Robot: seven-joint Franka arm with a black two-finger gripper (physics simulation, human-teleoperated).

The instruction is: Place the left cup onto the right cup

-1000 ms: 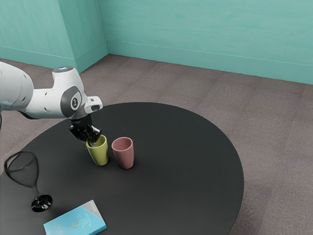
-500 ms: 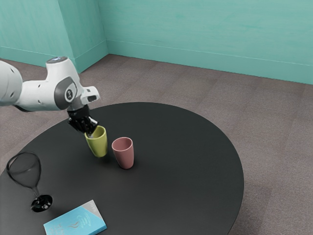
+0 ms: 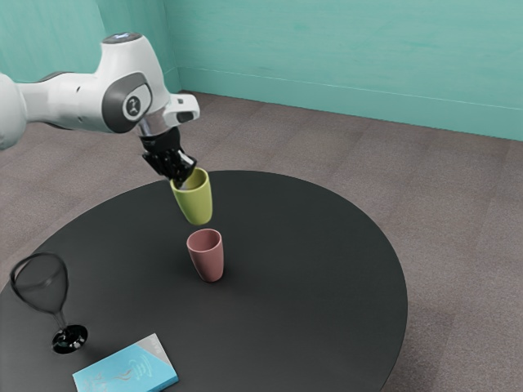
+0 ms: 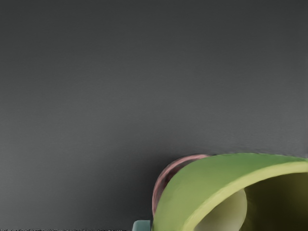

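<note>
- Exterior: gripper (image 3: 181, 173) pinches the green cup (image 3: 194, 200) at its rim, one fingertip hidden inside. The cup hangs tilted over the pink cup (image 3: 205, 254), not touching it, above a matte black round table (image 3: 327, 269).
- Wrist: smooth green cup (image 4: 211, 185), cut off at the edge, hides most of the pink cup (image 4: 173, 173).

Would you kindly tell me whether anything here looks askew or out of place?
Only the green cup: the fingers hold it by the rim, tilted, in the air above the upright pink cup. Nothing looks spilled or damaged.
</note>
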